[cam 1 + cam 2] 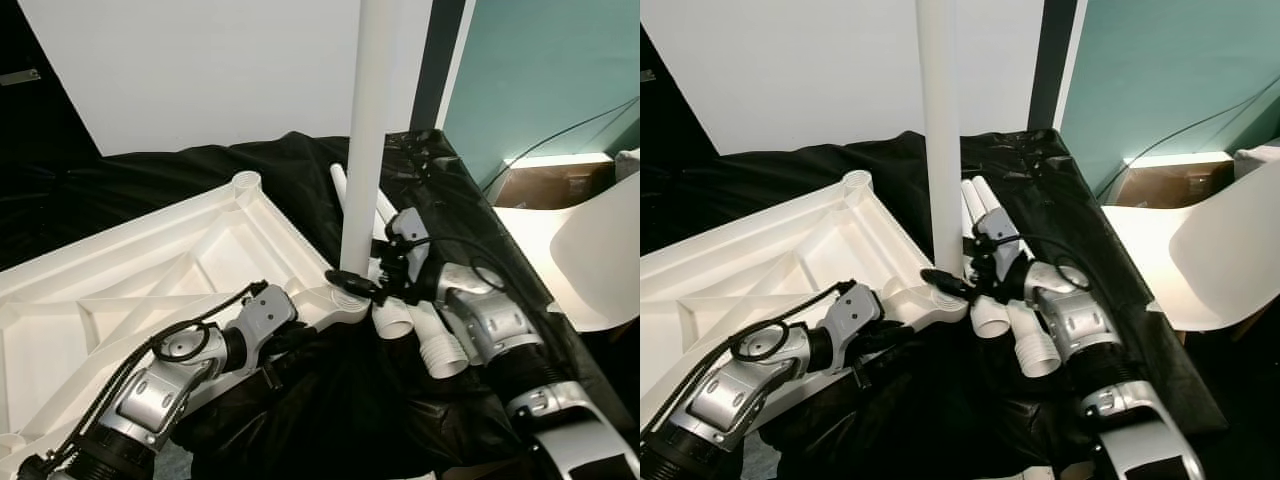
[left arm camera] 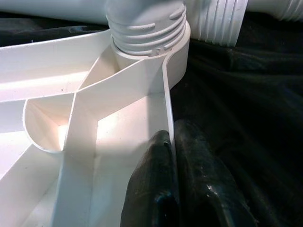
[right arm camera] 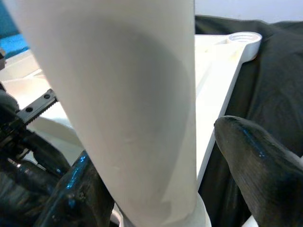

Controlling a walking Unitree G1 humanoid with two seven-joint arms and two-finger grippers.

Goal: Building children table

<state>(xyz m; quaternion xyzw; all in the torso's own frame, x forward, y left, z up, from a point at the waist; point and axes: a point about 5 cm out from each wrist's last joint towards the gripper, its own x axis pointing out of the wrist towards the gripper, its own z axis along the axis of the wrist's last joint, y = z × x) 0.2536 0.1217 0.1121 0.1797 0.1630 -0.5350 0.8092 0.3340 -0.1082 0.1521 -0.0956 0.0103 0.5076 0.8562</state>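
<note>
I saw the white tabletop (image 1: 150,280) lying upside down, ribs upward, on a black sheet (image 1: 330,400). A white leg (image 1: 366,130) stood upright in the threaded socket (image 2: 147,28) at the tabletop's near right corner. My right gripper (image 1: 358,283) sat at the foot of that leg, its two black fingers (image 3: 260,165) set on either side of the tube, open around it. My left gripper (image 2: 173,184) was clamped narrowly on the tabletop's outer edge wall just beside the same corner, one finger inside the rim and one outside. Two spare legs (image 1: 1015,330) lay side by side on the sheet, beside the right gripper. Another corner socket (image 1: 246,183) stood at the tabletop's far corner.
</note>
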